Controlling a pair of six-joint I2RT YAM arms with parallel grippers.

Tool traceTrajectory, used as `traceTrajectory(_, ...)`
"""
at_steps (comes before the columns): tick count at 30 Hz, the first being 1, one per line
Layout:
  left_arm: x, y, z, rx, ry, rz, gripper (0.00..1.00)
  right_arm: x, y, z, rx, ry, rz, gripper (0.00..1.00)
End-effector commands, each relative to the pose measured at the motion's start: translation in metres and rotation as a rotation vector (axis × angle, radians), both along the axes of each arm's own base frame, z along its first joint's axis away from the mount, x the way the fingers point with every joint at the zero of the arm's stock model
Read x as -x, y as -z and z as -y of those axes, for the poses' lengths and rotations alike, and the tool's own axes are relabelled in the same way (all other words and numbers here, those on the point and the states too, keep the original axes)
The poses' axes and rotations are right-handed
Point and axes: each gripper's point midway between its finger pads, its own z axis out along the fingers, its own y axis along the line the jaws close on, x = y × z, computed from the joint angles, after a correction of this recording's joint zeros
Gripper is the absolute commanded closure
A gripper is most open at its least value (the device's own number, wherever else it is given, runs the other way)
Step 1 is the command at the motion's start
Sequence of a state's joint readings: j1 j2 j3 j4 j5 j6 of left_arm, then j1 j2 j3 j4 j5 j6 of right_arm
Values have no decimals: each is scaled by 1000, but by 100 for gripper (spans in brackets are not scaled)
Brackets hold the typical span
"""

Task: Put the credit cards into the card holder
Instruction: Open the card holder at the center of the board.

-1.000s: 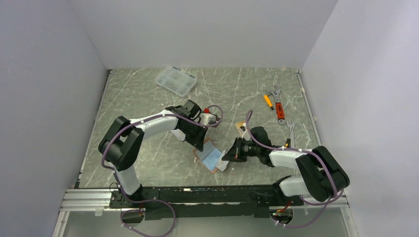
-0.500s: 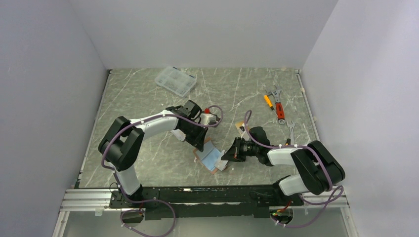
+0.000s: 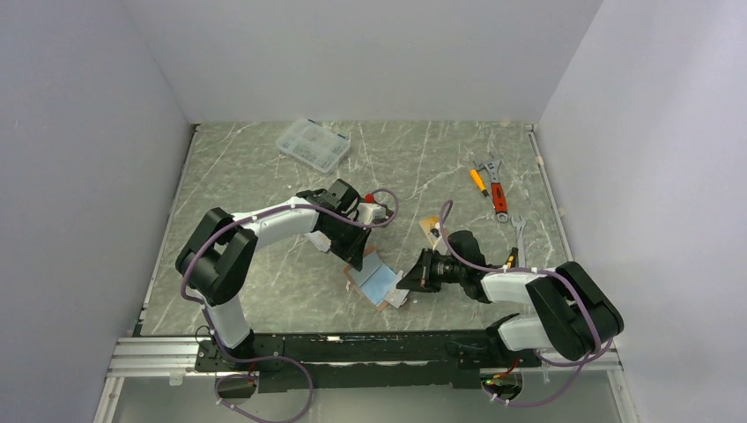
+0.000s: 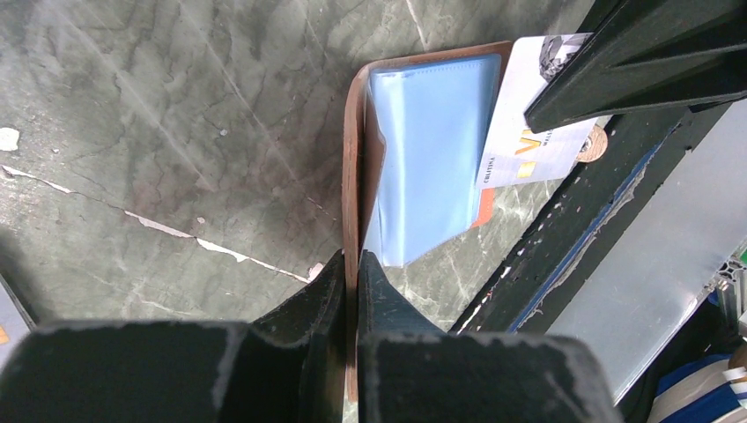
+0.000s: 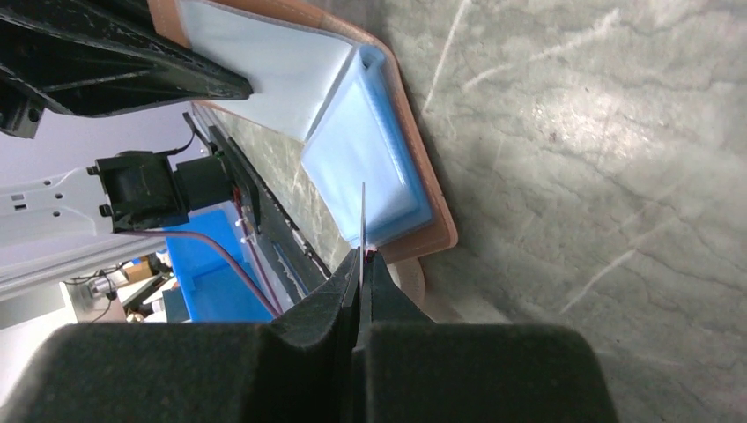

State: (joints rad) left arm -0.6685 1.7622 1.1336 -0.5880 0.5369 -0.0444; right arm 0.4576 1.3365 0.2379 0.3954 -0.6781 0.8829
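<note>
**Right wrist view: silver card at the holder's edge, not yet slid in**

Right wrist view shows the step plainly: a card is being presented to the opened holder, and by my reading it is in no pocket yet. The right gripper (image 5: 361, 264) has its fingers pressed tight together on the silver-grey card (image 5: 362, 216), seen edge-on as a thin upright line; the card's free edge stands just over the near corner of the card holder (image 5: 440, 231). The next move, I judge, calls for bringing that edge in line with a pocket mouth among the pale blue sleeves (image 5: 366, 150) and sliding it in flat; a skewed entry could catch on a sleeve lip or shove the holder aside.

Farther in, the left wrist view has the left gripper (image 4: 352, 269) almost closed, its fingers pinching the holder's brown cover at the edge; the cover stands up off the table (image 4: 132, 132), so the sleeves lie exposed; the silver-grey card overlaps their far corner, under the other arm's finger.

From the top view, the holder lies between the two grippers toward the near side of the table; beyond it, what looks like the orange-gold card (image 3: 430, 226) lies apart, beside the right arm; the black card I cannot find; the wrenches (image 3: 498, 189) and the clear box (image 3: 312, 144) sit well back, away from the work.
</note>
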Motion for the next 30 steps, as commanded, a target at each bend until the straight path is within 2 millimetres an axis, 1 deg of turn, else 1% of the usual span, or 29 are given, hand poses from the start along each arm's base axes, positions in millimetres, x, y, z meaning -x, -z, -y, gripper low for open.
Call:
traceTrajectory(1,0,-12,3,24,18,39,90,1,1,2,-9,11,13,100)
traceTrajectory(10,1,-14,4,33,19,35,90,-9,-4,-4,-30,22,20,100)
traceTrajectory(16,3,-15,5,37,26,40,90,-8,-17,-8,-75,-2,40,100)
traceTrajectory(25,6,-18,7,46,39,52,90,-18,-33,-19,-137,-18,49,100)
traceTrajectory(30,6,-19,7,48,42,54,90,-21,-33,-21,-133,-21,46,100)
